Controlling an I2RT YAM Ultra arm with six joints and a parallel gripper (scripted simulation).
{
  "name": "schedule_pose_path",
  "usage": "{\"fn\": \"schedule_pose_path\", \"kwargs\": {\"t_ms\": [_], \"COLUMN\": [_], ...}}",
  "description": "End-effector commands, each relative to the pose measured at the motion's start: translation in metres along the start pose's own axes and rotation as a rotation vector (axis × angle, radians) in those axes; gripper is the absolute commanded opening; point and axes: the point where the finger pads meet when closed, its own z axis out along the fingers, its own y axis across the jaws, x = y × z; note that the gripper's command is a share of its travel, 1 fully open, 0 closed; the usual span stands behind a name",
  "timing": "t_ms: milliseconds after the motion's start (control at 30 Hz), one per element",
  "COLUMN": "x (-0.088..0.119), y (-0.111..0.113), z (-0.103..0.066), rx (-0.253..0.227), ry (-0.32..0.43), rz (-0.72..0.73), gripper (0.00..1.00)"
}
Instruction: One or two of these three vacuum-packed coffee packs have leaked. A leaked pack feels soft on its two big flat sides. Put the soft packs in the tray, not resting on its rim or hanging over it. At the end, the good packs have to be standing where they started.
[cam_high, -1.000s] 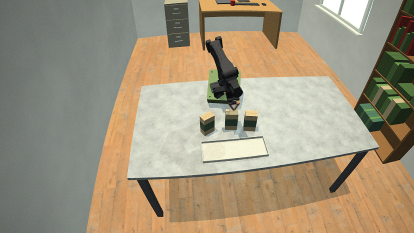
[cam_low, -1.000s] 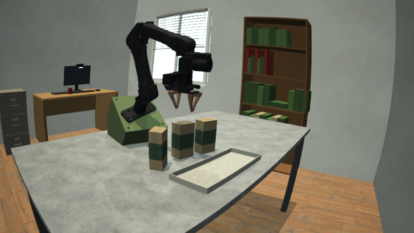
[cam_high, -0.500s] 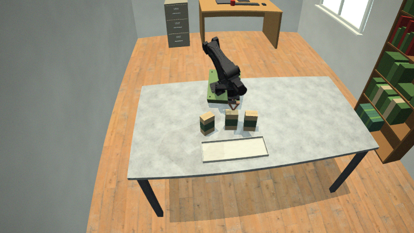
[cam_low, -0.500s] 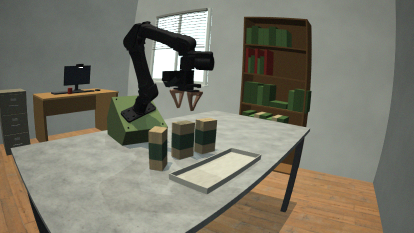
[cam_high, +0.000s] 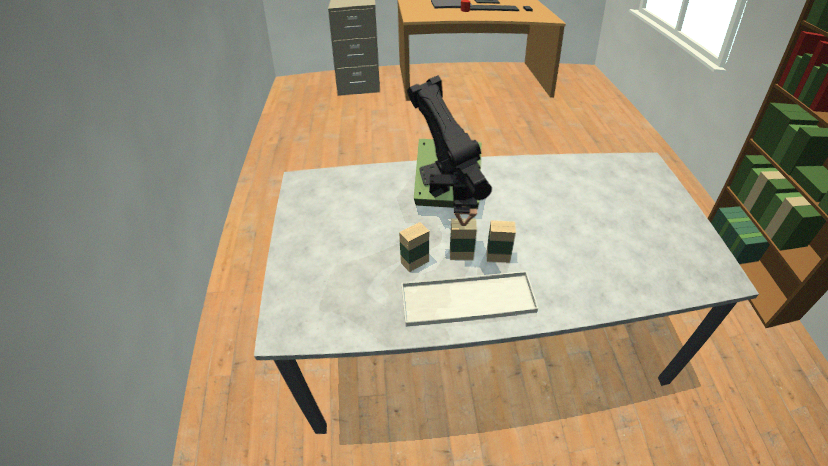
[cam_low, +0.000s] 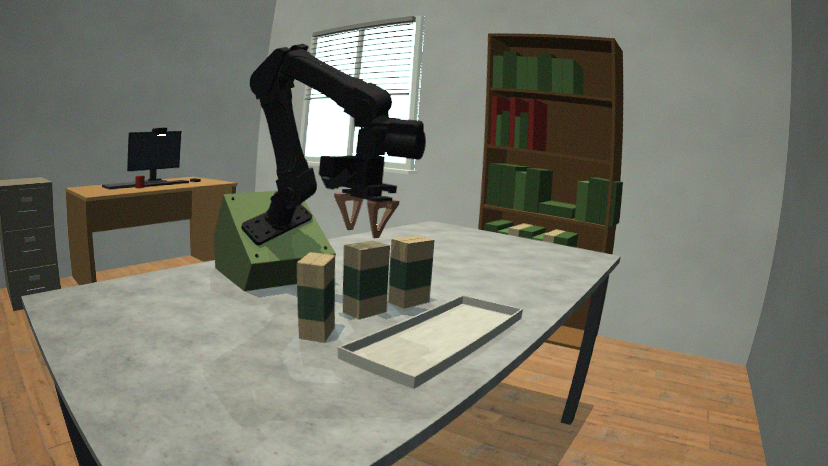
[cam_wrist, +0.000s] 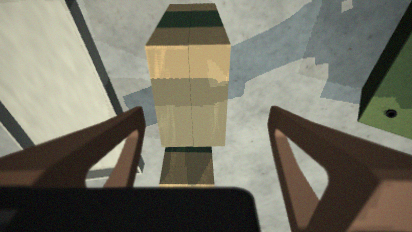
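Note:
Three tan coffee packs with dark green bands stand upright in a row on the grey table: the left pack (cam_high: 414, 247), the middle pack (cam_high: 462, 240) and the right pack (cam_high: 501, 240). They also show in the exterior view: left pack (cam_low: 315, 296), middle pack (cam_low: 365, 279), right pack (cam_low: 410, 270). My gripper (cam_low: 365, 218) hangs open and empty just above the middle pack, apart from it. In the wrist view the middle pack's top (cam_wrist: 189, 95) lies between the two brown fingers. The shallow tray (cam_high: 468, 298) lies empty in front of the row.
The arm's green base block (cam_high: 447, 173) stands on the table behind the packs. The tray's grey rim (cam_low: 431, 336) runs close to the table's front edge. A bookshelf (cam_high: 782, 173) stands to the right of the table.

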Motion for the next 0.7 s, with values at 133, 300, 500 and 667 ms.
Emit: {"fn": "schedule_pose_path", "kwargs": {"t_ms": [133,300,500,667], "x": [0.005,0.005,0.003,0.003], "y": [0.010,0.022,0.019,0.019], "z": [0.011,-0.003,-0.002,-0.002], "rx": [-0.030,-0.086,-0.075,-0.075], "ry": [0.016,0.034,0.029,0.029], "rz": [-0.001,0.013,0.012,0.012], "gripper": [0.77,0.77,0.77,0.77]}}
